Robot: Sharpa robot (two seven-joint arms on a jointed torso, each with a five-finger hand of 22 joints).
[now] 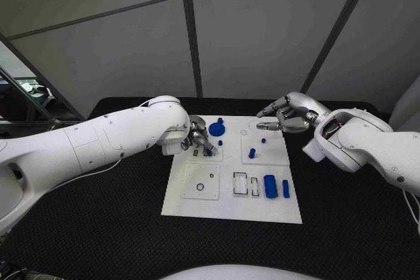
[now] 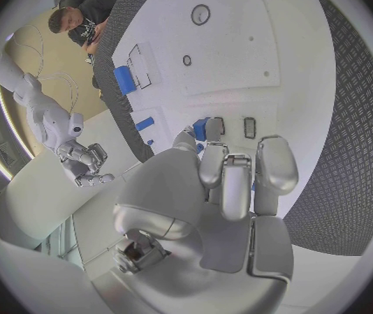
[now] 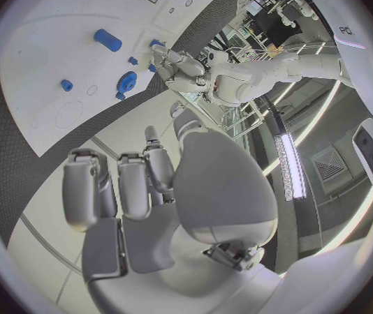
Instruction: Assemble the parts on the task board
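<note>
The white task board [image 1: 229, 208] lies nearest on the black surface [image 1: 105, 231], its near edge bare. On its near right part a thick blue cylinder [image 1: 270, 186] lies flat with a thinner blue bar [image 1: 285, 188] just beside it, next to two narrow rectangular slots. Farther back a short blue peg [image 1: 252, 153] stands near the board's middle, and a round blue disc [image 1: 216, 129] sits near the far edge.

The left hand [image 1: 198, 143] is down over the far left part of the board, its fingers curled in above a small blue part [image 1: 208, 151]. In the left wrist view the fingertips [image 2: 213, 153] close in above that blue piece [image 2: 201, 128], which sits beside two small rectangular recesses. The hand appears about to pinch it.

The right hand [image 1: 281, 117] hangs above the board's far right corner, well apart from the parts. Its fingers [image 3: 134, 185] are curled inward with nothing visible between them.
</note>
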